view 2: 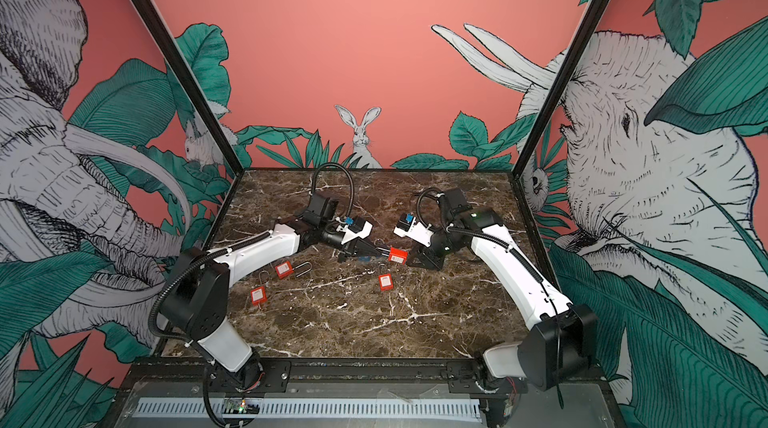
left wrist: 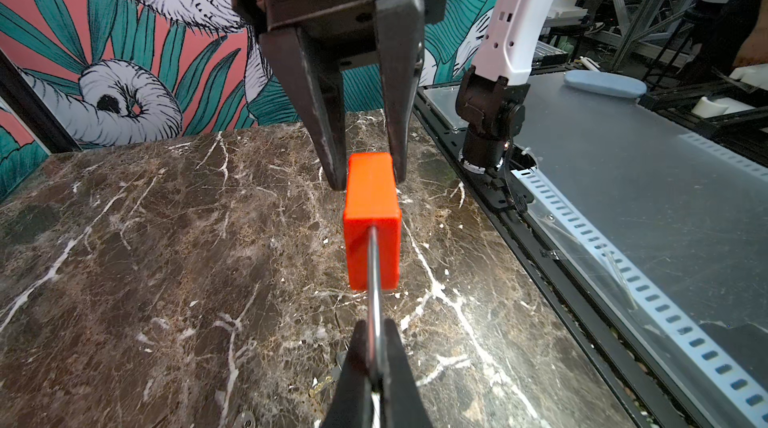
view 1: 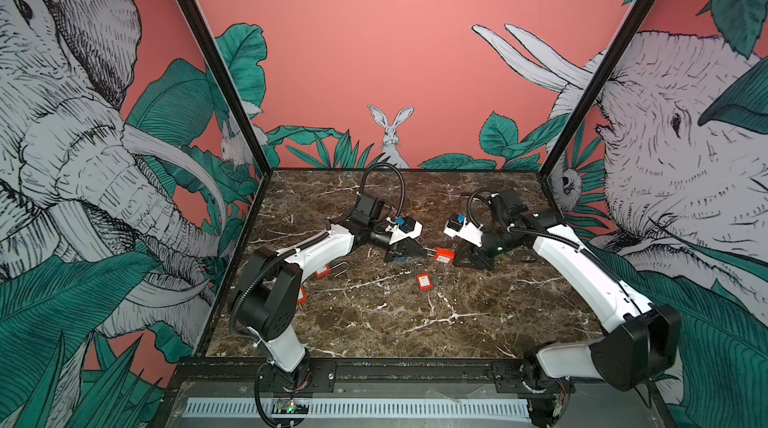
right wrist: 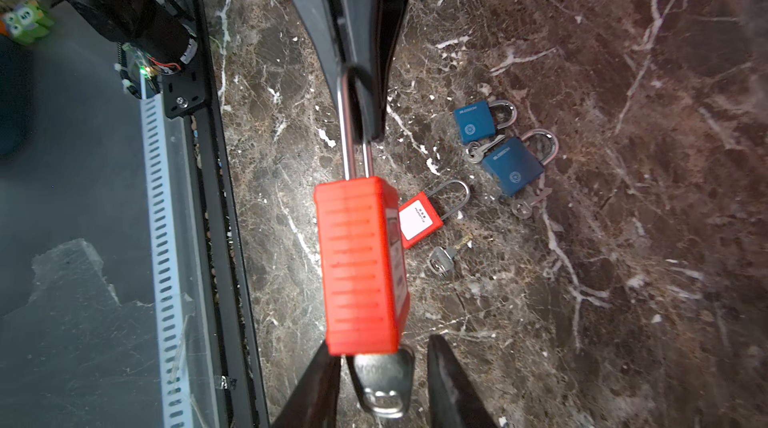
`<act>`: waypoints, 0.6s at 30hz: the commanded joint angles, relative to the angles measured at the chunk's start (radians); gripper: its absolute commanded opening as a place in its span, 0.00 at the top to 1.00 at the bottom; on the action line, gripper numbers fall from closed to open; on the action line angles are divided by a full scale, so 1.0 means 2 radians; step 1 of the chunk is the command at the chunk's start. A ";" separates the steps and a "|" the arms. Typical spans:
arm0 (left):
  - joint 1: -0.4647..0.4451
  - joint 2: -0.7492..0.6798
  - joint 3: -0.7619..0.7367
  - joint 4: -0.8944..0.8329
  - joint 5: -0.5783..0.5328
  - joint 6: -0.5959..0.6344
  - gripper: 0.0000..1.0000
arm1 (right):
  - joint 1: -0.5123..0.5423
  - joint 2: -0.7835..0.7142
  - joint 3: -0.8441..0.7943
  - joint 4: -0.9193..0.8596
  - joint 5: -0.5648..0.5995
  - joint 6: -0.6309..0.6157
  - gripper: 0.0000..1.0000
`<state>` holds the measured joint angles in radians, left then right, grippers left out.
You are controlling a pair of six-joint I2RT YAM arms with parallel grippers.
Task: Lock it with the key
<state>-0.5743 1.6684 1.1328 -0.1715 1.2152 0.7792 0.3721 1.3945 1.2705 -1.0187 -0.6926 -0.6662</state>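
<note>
padlock (view 2: 397, 255) over table (view 2: 374, 322) centre, second padlock (view 2: 385, 282) just before it

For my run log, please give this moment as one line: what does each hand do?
left hand: shut on shackle of red padlock | right hand: open around key at padlock base | key: not yet gripped

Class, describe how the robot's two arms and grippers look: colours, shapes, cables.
Both the left arm and right arm have white shells, black joints and black ribbed cables. The left gripper and right gripper have black, tapering wedge-shaped fingers.
</note>
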 commanded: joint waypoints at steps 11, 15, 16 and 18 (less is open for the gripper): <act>0.001 -0.026 0.003 0.029 0.011 -0.010 1.00 | -0.002 -0.011 0.000 0.014 -0.019 -0.021 0.87; 0.000 -0.025 0.003 0.033 0.011 -0.016 1.00 | -0.001 -0.028 -0.015 0.038 -0.003 -0.021 0.88; 0.000 -0.024 0.003 0.034 0.012 -0.018 1.00 | -0.001 -0.031 -0.019 0.044 0.001 -0.021 0.89; 0.001 -0.022 0.003 0.035 0.011 -0.022 1.00 | -0.001 -0.037 -0.026 0.055 0.005 -0.023 0.89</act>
<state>-0.5732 1.6676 1.1324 -0.1257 1.2125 0.7490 0.3710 1.3476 1.2366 -0.9596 -0.6872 -0.6891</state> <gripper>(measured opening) 0.061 0.108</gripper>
